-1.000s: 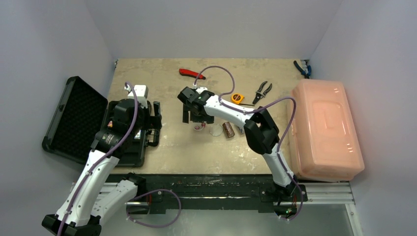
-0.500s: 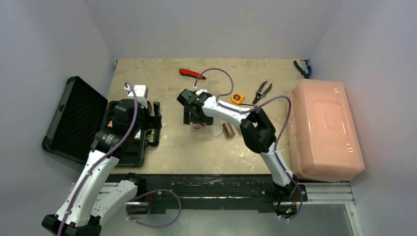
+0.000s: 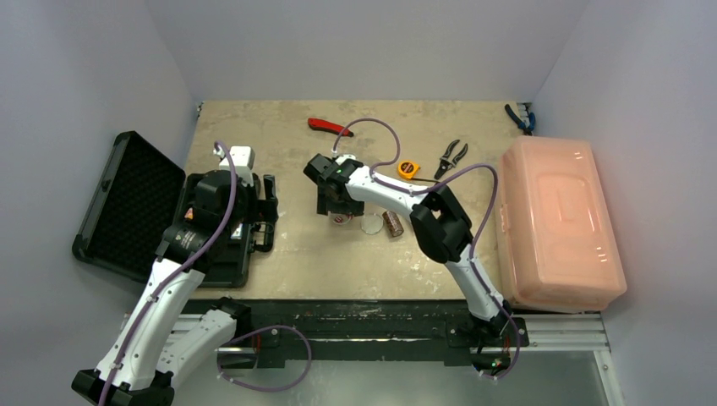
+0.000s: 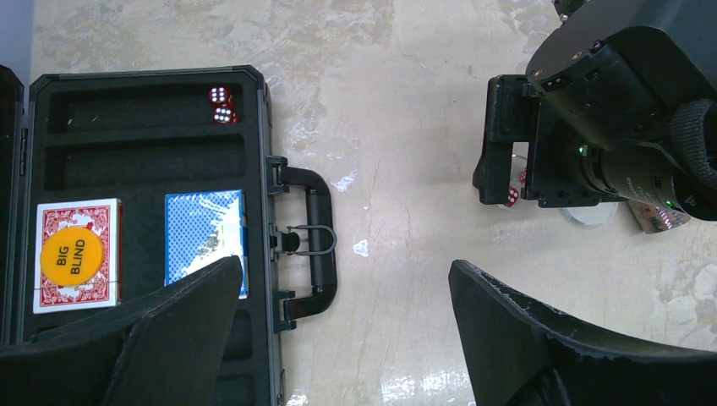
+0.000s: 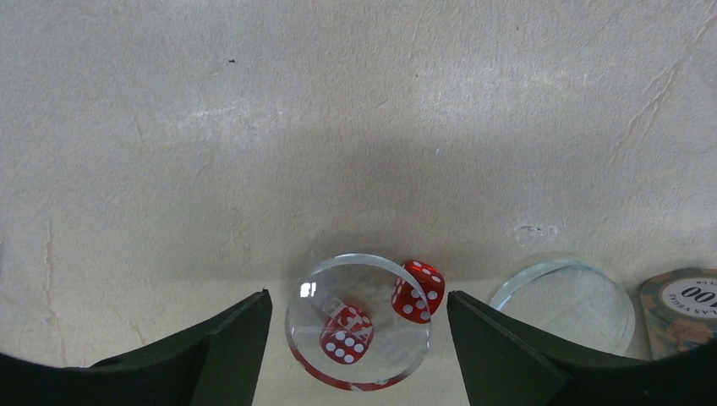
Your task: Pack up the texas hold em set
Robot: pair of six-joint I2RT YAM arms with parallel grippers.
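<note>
The black case (image 4: 144,85) lies open at the left, its lid (image 3: 127,203) flat beside it. Its foam holds two red dice (image 4: 221,104), a red deck under a yellow BIG BLIND disc (image 4: 76,254) and a blue deck (image 4: 205,237). My left gripper (image 4: 347,338) is open and empty, hovering over the case handle (image 4: 314,245). My right gripper (image 5: 359,338) is open, its jaws on either side of a clear round disc (image 5: 380,355). One red die (image 5: 418,290) leans on the disc and another (image 5: 345,334) shows through it. A second clear disc (image 5: 565,304) and a chip roll (image 5: 681,304) lie to the right.
A yellow tape measure (image 3: 408,168), black pliers (image 3: 452,156) and a red-handled tool (image 3: 325,127) lie at the back of the table. Blue pliers (image 3: 517,118) lie in the far right corner. A large pink translucent box (image 3: 558,224) fills the right side.
My right gripper has moved slightly down over the disc with the dice. The left arm has not moved.
</note>
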